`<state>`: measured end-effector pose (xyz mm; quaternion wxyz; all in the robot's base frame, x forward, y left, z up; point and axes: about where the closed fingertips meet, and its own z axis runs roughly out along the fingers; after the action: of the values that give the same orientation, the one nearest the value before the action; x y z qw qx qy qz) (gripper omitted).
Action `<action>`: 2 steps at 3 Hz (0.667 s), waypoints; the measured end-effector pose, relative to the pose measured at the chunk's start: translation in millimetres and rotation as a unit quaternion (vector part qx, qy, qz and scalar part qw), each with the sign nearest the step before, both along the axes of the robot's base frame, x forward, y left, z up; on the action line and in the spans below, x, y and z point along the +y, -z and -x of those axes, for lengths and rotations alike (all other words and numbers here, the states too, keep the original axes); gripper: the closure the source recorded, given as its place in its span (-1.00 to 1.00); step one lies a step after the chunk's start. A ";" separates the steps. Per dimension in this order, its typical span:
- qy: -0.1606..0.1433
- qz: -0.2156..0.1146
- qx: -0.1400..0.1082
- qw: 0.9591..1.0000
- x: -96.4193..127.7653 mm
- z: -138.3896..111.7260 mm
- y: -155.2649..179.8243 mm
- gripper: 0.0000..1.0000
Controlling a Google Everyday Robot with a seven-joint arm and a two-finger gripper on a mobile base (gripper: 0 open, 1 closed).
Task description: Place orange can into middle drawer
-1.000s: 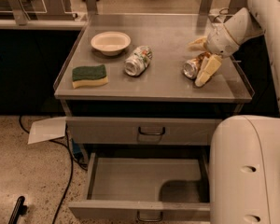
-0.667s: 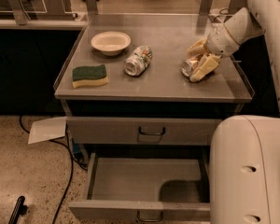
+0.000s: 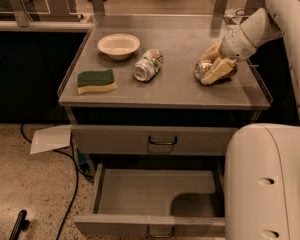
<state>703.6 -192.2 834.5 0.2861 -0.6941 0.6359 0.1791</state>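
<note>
Grasp step: gripper [image 3: 214,63] clasped orange can [image 3: 202,70] lying on table [image 3: 180,91]; next move needed a lift toward the open middle drawer [image 3: 140,189].

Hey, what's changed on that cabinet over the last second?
The gripper edged slightly left, down onto the orange can, which barely shifted and still lies on the cabinet top. Whether it is gripped is unclear. The bowl, sponge, white-silver can, shut upper drawer and open middle drawer stayed put.
</note>
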 end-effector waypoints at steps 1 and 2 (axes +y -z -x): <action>0.000 0.000 0.000 1.000 0.0 -0.1 -0.1 1.00; 0.011 0.001 -0.034 0.999 3.8 -7.9 -23.5 1.00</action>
<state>711.5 -188.4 858.1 0.3084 -0.6930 0.6337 0.1517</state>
